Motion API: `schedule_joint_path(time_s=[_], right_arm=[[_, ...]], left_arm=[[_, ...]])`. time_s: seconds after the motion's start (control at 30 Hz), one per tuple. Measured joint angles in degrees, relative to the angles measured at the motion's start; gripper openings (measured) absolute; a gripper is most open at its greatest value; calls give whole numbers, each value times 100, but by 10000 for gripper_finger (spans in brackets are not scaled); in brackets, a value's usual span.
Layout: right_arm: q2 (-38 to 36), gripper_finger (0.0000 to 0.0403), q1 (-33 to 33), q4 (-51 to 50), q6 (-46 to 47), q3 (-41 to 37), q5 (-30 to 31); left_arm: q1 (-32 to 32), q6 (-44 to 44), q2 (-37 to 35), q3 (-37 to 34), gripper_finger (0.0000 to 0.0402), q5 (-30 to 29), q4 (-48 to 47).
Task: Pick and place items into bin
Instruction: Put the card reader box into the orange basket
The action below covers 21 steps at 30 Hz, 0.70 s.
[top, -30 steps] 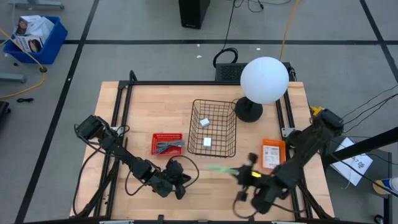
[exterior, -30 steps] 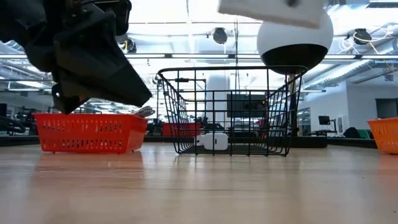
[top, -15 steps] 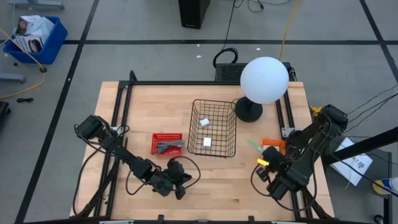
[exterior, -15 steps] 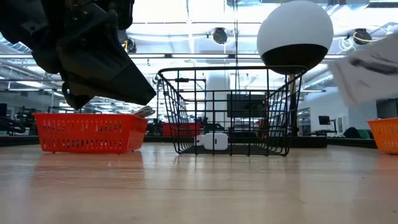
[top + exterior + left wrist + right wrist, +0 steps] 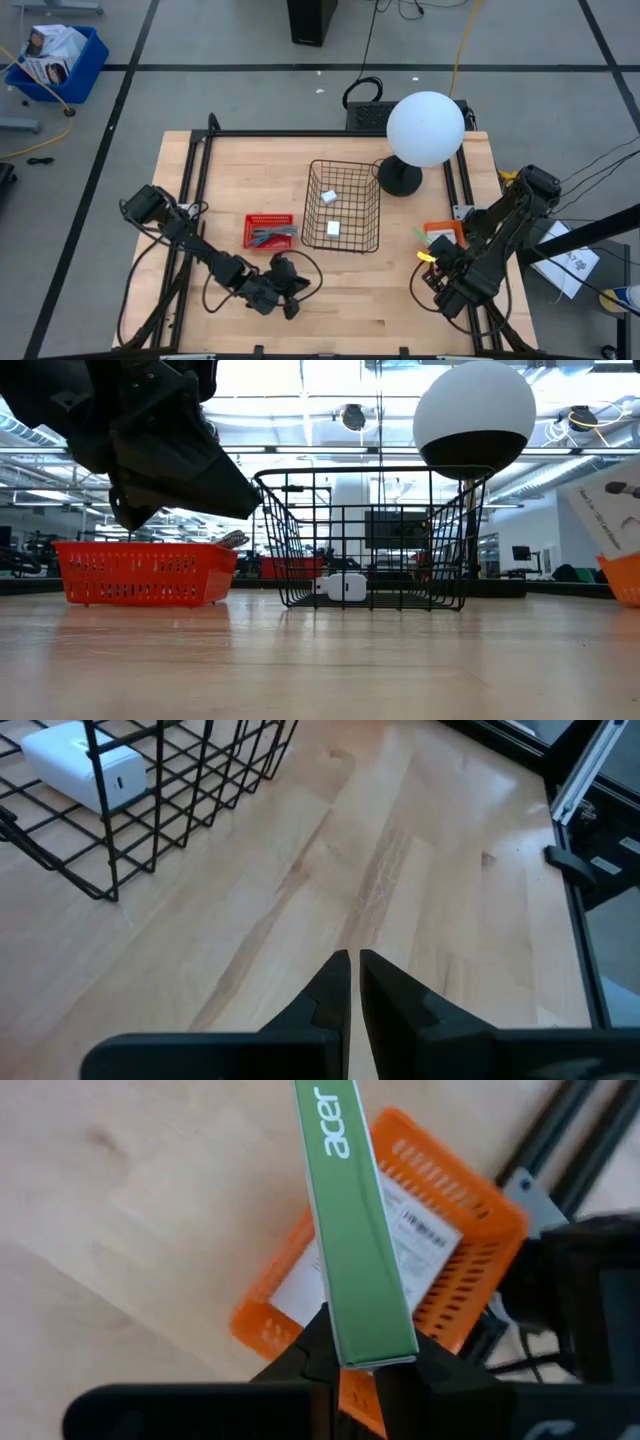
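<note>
My right gripper [image 5: 429, 250] hangs over the orange bin [image 5: 441, 231] at the table's right side, shut on a slim green-edged box [image 5: 350, 1210] printed "acer". In the low view the box [image 5: 610, 508] shows a white face with black marks above the orange bin [image 5: 625, 578]. My left gripper [image 5: 286, 292] hovers shut near the table's near edge, touching nothing. Two small white blocks [image 5: 332, 228] lie on the floor of the black wire basket [image 5: 343, 206]. Grey cables [image 5: 270, 234] lie in the red bin [image 5: 270, 230]. My right gripper pinches the green box at its near end [image 5: 372, 1338] between the two fingers [image 5: 312, 1348], which lie on its two broad faces. The box is lifted clear and juts forward past the fingertips, edge toward the wrist camera, over the orange bin [image 5: 472, 1202].
A lamp with a white globe [image 5: 425, 128] stands on a dark base behind the wire basket. A white charger block [image 5: 85, 762] shows inside the basket in the left wrist view. A black frame rail [image 5: 463, 190] runs along the table's right side. Bare wood lies between the two grippers.
My right gripper has carried the green box from the near middle of the table toward the right edge, turning as it went, and now holds it over the orange bin. It stays shut on the box. The left arm has kept still.
</note>
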Motion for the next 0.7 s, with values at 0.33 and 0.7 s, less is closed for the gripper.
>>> schedule_joint_path(time_s=[0.33,0.7], right_arm=[[-482,30,-3,-20,70,47,29],[-1380,30,-14,-20,19,-89,-472]], left_arm=[[69,66,0,0,31,-48,-20],[69,63,-2,0,31,-51,-37]])
